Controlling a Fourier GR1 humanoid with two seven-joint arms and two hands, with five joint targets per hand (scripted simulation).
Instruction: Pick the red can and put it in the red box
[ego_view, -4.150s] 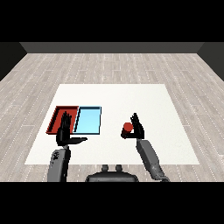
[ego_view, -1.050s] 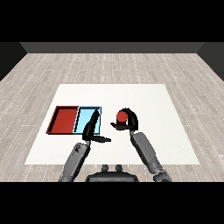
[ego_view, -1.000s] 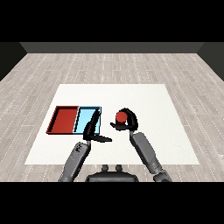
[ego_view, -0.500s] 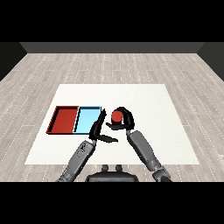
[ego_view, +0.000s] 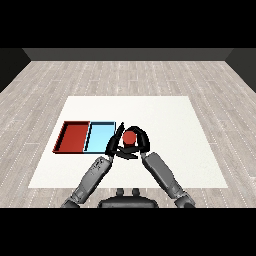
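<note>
My right hand (ego_view: 140, 140) has carried the red can (ego_view: 130, 137) leftward, curled round it just right of the light blue tray (ego_view: 99, 137); my left hand (ego_view: 116, 145), fingers straight, now meets it. The red tray (ego_view: 74, 136) lies further left, so I reckon a handover.

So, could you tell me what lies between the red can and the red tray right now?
In the head view, the light blue tray and the left hand lie between the red can, held by the right hand, and the red tray.

Can (ego_view: 130, 136) just right of two side-by-side trays (ego_view: 88, 150) on table (ego_view: 165, 120).
</note>
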